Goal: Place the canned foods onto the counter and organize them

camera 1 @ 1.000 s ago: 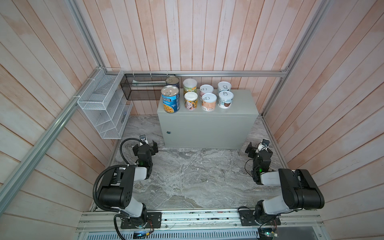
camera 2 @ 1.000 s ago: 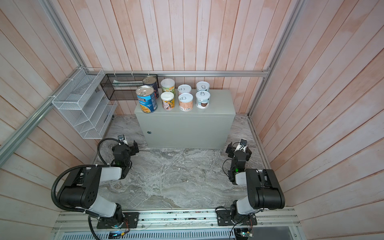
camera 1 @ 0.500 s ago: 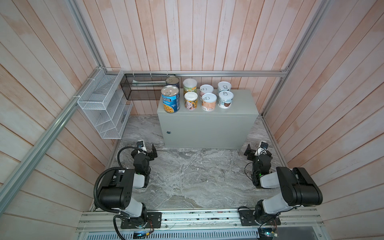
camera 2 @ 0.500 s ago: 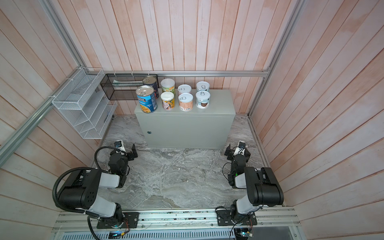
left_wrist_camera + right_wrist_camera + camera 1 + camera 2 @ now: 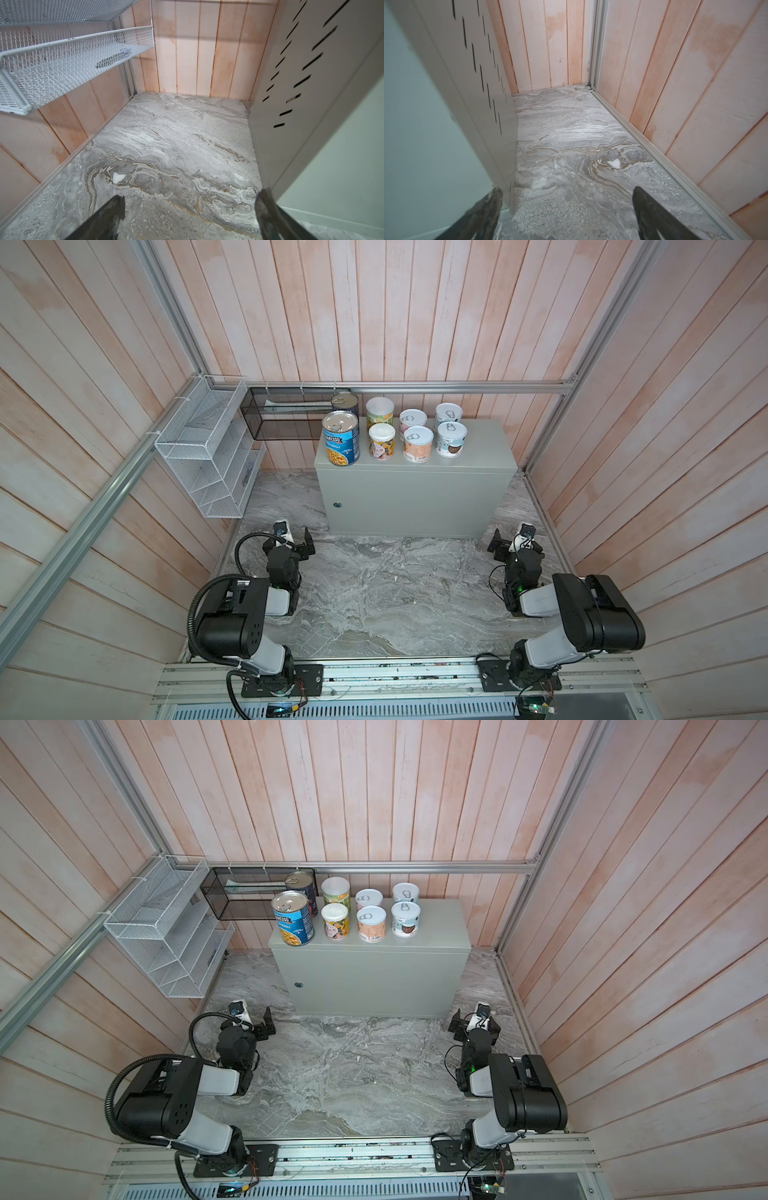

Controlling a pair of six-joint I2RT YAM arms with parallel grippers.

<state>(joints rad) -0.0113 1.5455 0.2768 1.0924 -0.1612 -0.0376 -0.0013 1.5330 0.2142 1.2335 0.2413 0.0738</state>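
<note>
I see all eight cans (image 5: 382, 441) upright on the flat top of the counter (image 5: 415, 493), upper middle in both top views, bunched toward its left end in two rows. The blue soup can (image 5: 340, 439) stands at the front left corner with another tall can (image 5: 345, 403) behind it. Next come two colourful white-lidded cans, then four short pull-tab cans (image 5: 451, 439) in a square. The right part of the top is bare. My left gripper (image 5: 289, 543) sits low over the marble floor (image 5: 395, 593) near the counter's front left corner. Its fingers (image 5: 116, 209) are spread wide with nothing between them. My right gripper (image 5: 515, 545) is by the front right corner, equally spread and empty. A white wire rack (image 5: 208, 448) and a black mesh basket (image 5: 286, 414) hang at the upper left.
</note>
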